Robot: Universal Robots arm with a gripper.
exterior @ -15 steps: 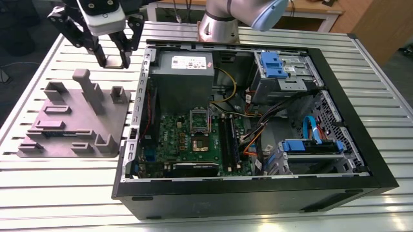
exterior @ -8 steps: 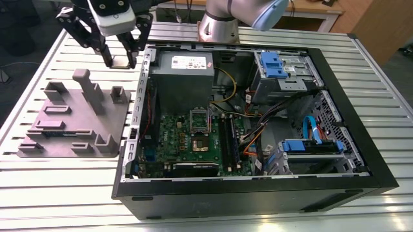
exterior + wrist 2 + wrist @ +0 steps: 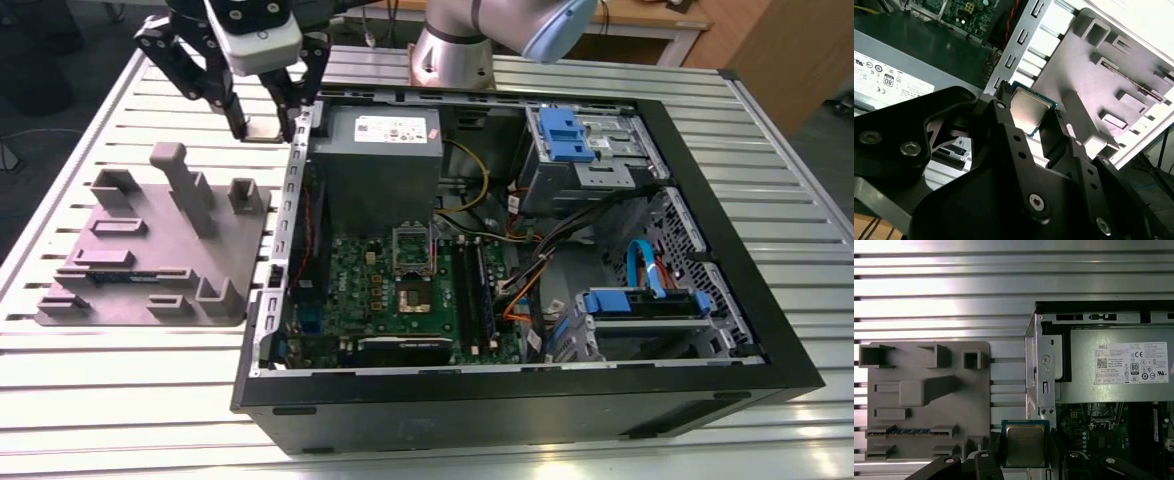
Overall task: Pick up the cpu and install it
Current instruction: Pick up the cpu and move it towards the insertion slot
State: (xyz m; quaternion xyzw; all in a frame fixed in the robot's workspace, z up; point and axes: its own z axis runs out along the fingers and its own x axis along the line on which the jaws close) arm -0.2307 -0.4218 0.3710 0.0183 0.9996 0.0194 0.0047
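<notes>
1. Nearest, the slatted metal counter (image 3: 120,400) carries an open computer case (image 3: 534,400) with its black wall facing forward.
2. Inside the case lies the green motherboard (image 3: 360,270), with the socket (image 3: 408,290) near its middle.
3. On the exterior view's left, beside the case, a grey fixture (image 3: 147,250) with raised blocks rests on the counter.
4. Farther in, a grey metal box (image 3: 380,160) with a white label fills the case's far-left corner.
5. Just beyond that corner hangs the end effector (image 3: 263,125), pinching the cpu (image 3: 1026,445) by two opposite edges, silver top showing in both wrist views, over the strip between fixture and case wall.
6. Farthest stands the arm's base (image 3: 451,50).
</notes>
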